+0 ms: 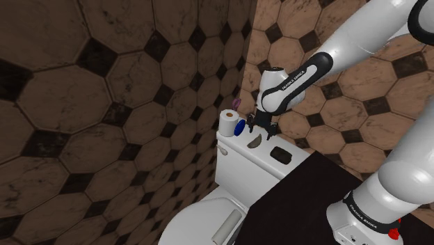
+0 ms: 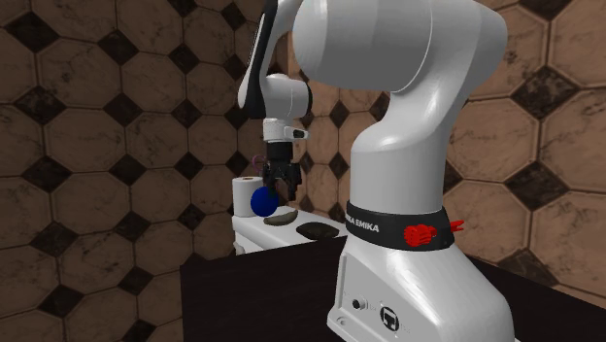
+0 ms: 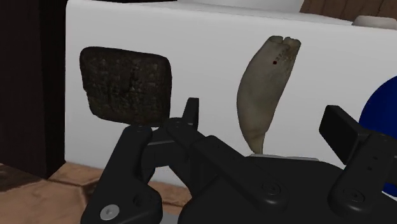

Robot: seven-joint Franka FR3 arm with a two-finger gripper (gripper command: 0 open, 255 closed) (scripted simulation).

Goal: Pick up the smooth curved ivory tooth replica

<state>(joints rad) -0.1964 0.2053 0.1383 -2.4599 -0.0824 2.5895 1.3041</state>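
Observation:
The tooth replica (image 3: pixel 264 89) is a smooth, curved, greyish-ivory piece lying flat on the white toilet tank lid (image 1: pixel 236 151). It also appears in the shoulder view (image 1: pixel 255 141) and the second exterior view (image 2: pixel 280 220). My black gripper (image 1: pixel 263 128) hangs a little above it, pointing down. In the wrist view the gripper (image 3: pixel 267 124) is open, its fingers standing apart on either side of the tooth's narrow tip without touching it.
On the same lid a dark rough block (image 3: pixel 126 83) lies beside the tooth toward the stand. A blue object (image 1: pixel 239 128), a toilet roll (image 1: pixel 227 121) and a small pink thing (image 1: pixel 236 104) sit on the other side. The tiled wall is close behind.

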